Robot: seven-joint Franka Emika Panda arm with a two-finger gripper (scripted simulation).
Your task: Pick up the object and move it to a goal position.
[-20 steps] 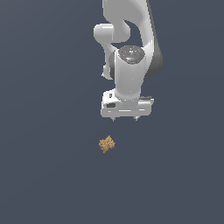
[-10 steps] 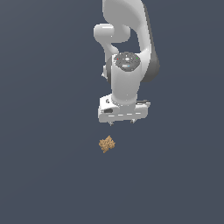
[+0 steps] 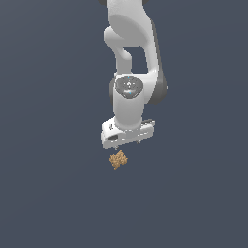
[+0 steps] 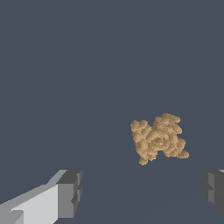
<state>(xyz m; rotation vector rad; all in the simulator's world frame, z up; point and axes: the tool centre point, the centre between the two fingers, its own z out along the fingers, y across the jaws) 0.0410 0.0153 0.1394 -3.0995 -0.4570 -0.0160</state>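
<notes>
The object (image 3: 118, 159) is a small tan-orange lumpy chunk lying on the dark grey floor. It also shows in the wrist view (image 4: 158, 138). My white gripper (image 3: 127, 143) hangs just above and behind it, pointing down. In the wrist view the two grey fingertips (image 4: 69, 193) stand wide apart with nothing between them, and the object lies beyond the gap, nearer the other fingertip (image 4: 213, 189). The gripper (image 4: 141, 192) is open and empty.
The dark grey floor (image 3: 48, 184) spreads flat on all sides. The white arm (image 3: 130, 48) rises from the gripper to the top edge of the exterior view.
The gripper has moved down and toward the exterior view's left, closing in on the object. The object has not moved.
</notes>
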